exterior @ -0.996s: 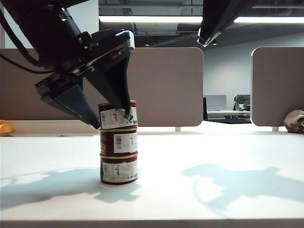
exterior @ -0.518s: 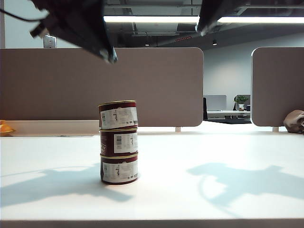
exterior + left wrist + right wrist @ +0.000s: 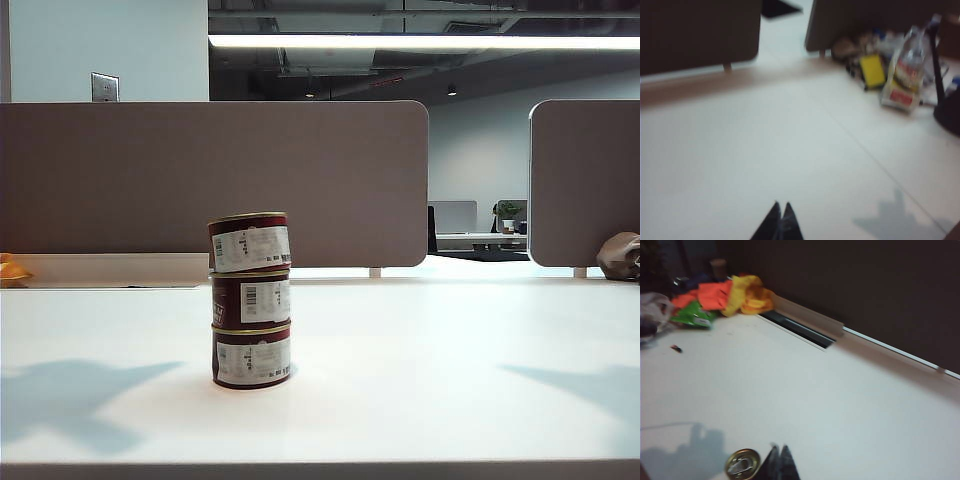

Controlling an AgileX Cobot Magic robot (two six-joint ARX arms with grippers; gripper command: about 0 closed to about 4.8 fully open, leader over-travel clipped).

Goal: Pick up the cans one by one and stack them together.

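3 cans (image 3: 250, 299) stood stacked upright on table (image 3: 420, 360). Left gripper (image 3: 780, 216) & right gripper (image 3: 779, 456) both above table, fingers closed, holding nothing.

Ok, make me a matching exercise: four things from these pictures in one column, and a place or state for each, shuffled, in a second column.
Column one:
1. top can
2. bottom can
3. left end effector
4. right end effector

Column two:
A. standing on the white table
B. shut, above bare tabletop, with a water bottle far off
C. highest in the stack, slightly tilted
D. shut, beside a gold pull-ring lid seen from above

Pairs: 1-C, 2-A, 3-B, 4-D
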